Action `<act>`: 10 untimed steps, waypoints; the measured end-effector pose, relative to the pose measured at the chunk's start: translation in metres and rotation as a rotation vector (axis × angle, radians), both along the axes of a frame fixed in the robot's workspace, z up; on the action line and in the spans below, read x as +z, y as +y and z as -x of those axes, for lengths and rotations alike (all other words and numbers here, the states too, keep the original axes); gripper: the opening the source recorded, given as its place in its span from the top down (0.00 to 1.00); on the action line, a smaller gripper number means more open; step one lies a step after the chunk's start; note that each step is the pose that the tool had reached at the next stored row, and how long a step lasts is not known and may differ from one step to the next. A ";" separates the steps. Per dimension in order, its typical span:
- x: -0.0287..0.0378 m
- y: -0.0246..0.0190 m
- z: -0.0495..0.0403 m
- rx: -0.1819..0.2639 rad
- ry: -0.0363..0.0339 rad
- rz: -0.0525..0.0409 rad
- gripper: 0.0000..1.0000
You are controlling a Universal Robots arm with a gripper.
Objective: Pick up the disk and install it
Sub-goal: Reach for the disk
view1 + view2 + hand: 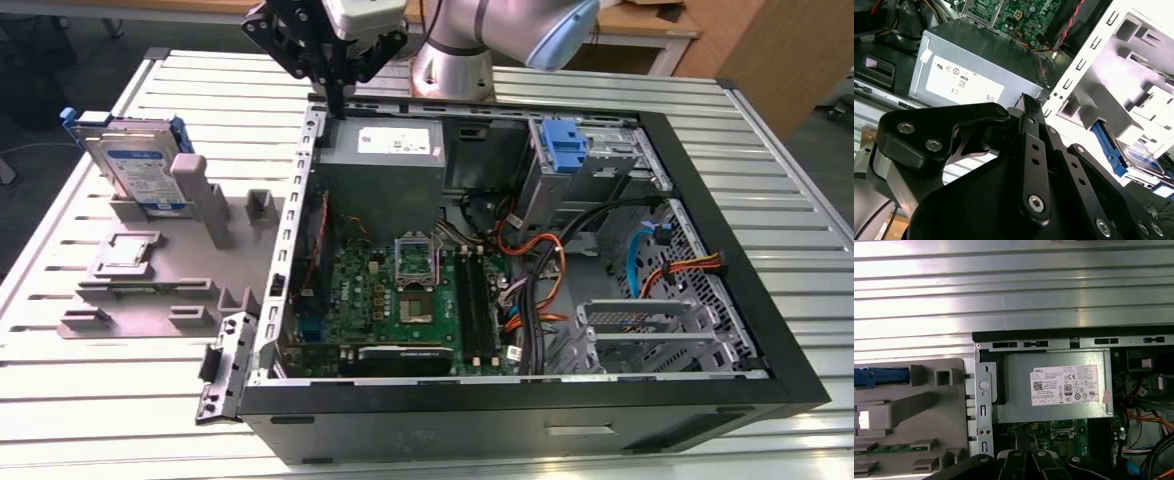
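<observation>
The disk (140, 165), a silver-grey drive with a white-and-blue label in a blue carrier, stands on edge in the grey fixture (160, 270) on the exterior view's left, outside the computer case. Its blue carrier edge (879, 376) also shows in the first wrist view, and the disk (1136, 155) in the second wrist view. My gripper (334, 110) hangs over the case's back left corner, beside the power supply (387, 145), well apart from the disk. Its fingers (1026, 115) are shut together with nothing between them.
The open computer case (747, 250) lies on a ribbed metal table (787, 130). Inside are a green motherboard (400, 290), cables, and a metal drive cage with a bare blue bracket (567, 145) at the back. A second cage (654, 330) sits at the front right.
</observation>
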State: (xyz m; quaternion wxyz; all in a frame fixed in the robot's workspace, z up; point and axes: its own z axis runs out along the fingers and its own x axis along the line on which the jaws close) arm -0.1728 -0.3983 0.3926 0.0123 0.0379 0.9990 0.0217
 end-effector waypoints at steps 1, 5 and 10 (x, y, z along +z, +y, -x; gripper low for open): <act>0.0000 0.0002 0.0016 0.000 0.0001 0.0000 0.90; 0.0000 0.0008 0.0071 0.000 0.0000 0.0000 0.90; 0.0000 0.0013 0.0129 0.000 0.0001 0.0000 0.90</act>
